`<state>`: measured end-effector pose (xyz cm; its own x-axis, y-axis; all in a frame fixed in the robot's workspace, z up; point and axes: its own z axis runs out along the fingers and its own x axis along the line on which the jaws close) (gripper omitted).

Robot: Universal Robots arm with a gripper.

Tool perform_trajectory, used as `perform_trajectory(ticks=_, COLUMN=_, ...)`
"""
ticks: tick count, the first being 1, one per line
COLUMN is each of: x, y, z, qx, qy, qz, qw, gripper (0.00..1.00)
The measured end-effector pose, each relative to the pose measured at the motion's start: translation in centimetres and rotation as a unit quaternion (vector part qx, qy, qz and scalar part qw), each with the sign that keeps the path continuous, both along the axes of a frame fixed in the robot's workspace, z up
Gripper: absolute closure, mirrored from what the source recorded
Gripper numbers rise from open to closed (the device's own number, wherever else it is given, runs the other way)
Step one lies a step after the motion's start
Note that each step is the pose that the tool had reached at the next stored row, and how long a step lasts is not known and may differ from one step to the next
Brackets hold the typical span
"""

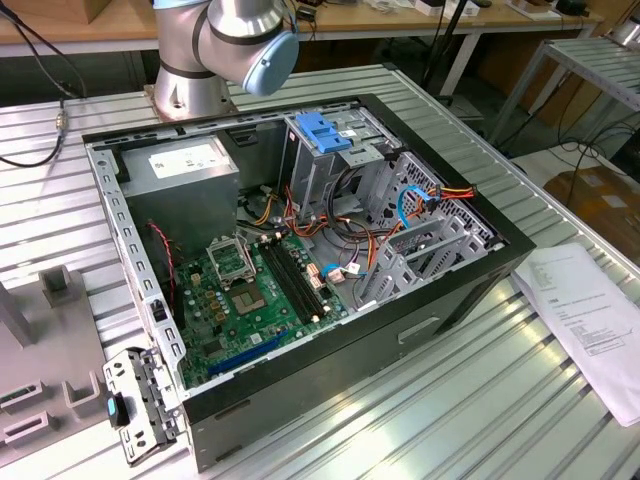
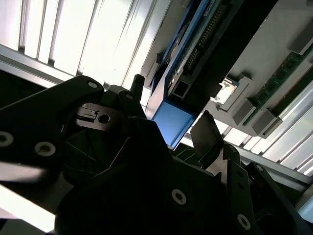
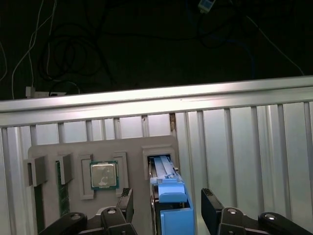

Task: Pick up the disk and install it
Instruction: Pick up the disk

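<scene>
The disk [image 3: 171, 205] stands on edge in a slot of a grey parts tray [image 3: 132, 149], its bright blue carrier rail facing up. My gripper [image 3: 167, 208] straddles it, open, with one black finger [image 3: 125, 201] on one side and the other finger [image 3: 211, 204] on the opposite side, each a small gap away from the blue rail. In the second wrist view the blue end of the disk [image 2: 171, 122] sits between the fingertips [image 2: 205, 129] of the gripper [image 2: 171, 110], seen from below. The open computer case [image 1: 300, 260] lies on the table in the exterior view.
The tray also holds a processor chip [image 3: 103, 175] and memory sticks [image 3: 61, 193]. Inside the case, a blue latch [image 1: 325, 130] tops the grey drive cage. The arm's base [image 1: 215, 50] stands behind the case. A paper sheet [image 1: 590, 320] lies at the exterior view's right.
</scene>
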<state>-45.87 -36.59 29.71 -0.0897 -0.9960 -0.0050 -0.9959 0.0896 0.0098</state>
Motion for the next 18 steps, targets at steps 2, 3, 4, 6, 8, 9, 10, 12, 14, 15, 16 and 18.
perform_trajectory(ticks=2, x=0.0, y=0.0, z=0.0, qx=-0.0005, qy=0.0, qz=0.0, qw=1.0, gripper=0.34)
perform_trajectory(ticks=3, x=0.0, y=0.0, z=0.0, qx=-0.0006, qy=0.0, qz=0.0, qw=1.0, gripper=0.34)
perform_trajectory(ticks=4, x=0.0, y=0.0, z=0.0, qx=-0.0022, qy=0.0, qz=0.0, qw=1.0, gripper=0.34)
perform_trajectory(ticks=6, x=0.0, y=0.0, z=0.0, qx=-0.0039, qy=0.0, qz=0.0, qw=0.99999, gripper=0.34)
perform_trajectory(ticks=8, x=0.0, y=0.0, z=0.0, qx=-0.0043, qy=0.0, qz=0.0, qw=0.99999, gripper=0.34)
perform_trajectory(ticks=9, x=0.0, y=0.0, z=0.0, qx=-0.0046, qy=0.0, qz=0.0, qw=0.99999, gripper=0.34)
perform_trajectory(ticks=10, x=0.0, y=0.0, z=0.0, qx=-0.0047, qy=0.0, qz=0.0, qw=0.99999, gripper=0.34)
perform_trajectory(ticks=12, x=0.0, y=0.0, z=0.0, qx=-0.0142, qy=0.0, qz=0.0, qw=0.9999, gripper=0.34)
perform_trajectory(ticks=14, x=0.0, y=0.0, z=0.0, qx=-0.0146, qy=0.0, qz=0.0, qw=0.99989, gripper=0.34)
perform_trajectory(ticks=15, x=0.0, y=0.0, z=0.0, qx=-0.0147, qy=0.0, qz=0.0, qw=0.99989, gripper=0.34)
perform_trajectory(ticks=16, x=0.0, y=0.0, z=0.0, qx=-0.0148, qy=0.0, qz=0.0, qw=0.99989, gripper=0.34)
perform_trajectory(ticks=18, x=0.0, y=0.0, z=0.0, qx=-0.015, qy=0.0, qz=0.0, qw=0.99989, gripper=0.34)
